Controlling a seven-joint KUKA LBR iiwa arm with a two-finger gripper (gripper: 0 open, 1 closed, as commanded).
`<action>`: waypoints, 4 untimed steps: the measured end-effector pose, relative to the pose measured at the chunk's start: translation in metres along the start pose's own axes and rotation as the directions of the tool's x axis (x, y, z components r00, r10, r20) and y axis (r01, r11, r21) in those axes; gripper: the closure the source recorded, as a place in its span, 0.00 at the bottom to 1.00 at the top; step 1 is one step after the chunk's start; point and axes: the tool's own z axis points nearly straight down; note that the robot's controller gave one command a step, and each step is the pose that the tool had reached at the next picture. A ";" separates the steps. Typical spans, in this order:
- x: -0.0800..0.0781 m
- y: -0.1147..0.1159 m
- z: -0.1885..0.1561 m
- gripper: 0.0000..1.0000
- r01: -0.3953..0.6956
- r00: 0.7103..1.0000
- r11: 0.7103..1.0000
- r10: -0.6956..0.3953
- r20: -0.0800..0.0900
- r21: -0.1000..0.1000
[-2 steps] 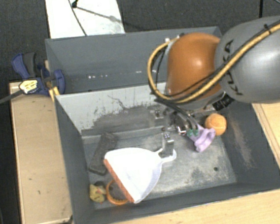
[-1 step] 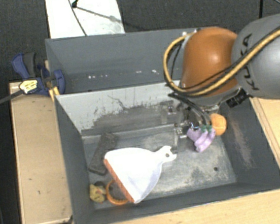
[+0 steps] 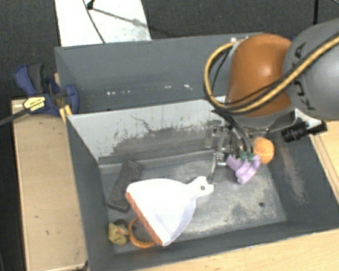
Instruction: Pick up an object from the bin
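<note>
My gripper (image 3: 223,148) hangs low over the middle-right of the bin floor, under the orange wrist cover. Right beside it, on its right, lies a small purple thing (image 3: 245,167) with a small orange ball (image 3: 264,150) touching it. Just left of and below the gripper ends the handle of a white dustpan-shaped scraper (image 3: 165,210), which lies flat with an orange edge along its left side. I see nothing held in the gripper.
At the bin's left lie a dark grey block (image 3: 122,182), a small olive lump (image 3: 117,233) and an orange ring (image 3: 140,235) half under the scraper. The arm covers the bin's upper right corner.
</note>
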 end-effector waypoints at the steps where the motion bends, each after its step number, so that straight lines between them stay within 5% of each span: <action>1: -0.011 -0.018 0.041 0.00 0.028 1.000 1.000 -0.028 0.011 -0.002; 2: -0.018 -0.035 0.099 0.00 0.069 0.998 0.998 -0.069 0.001 0.001; 3: -0.022 -0.040 0.106 0.00 0.071 0.998 0.998 -0.071 -0.002 0.000; 4: -0.027 -0.034 0.073 0.00 0.227 0.974 0.974 -0.227 0.000 0.001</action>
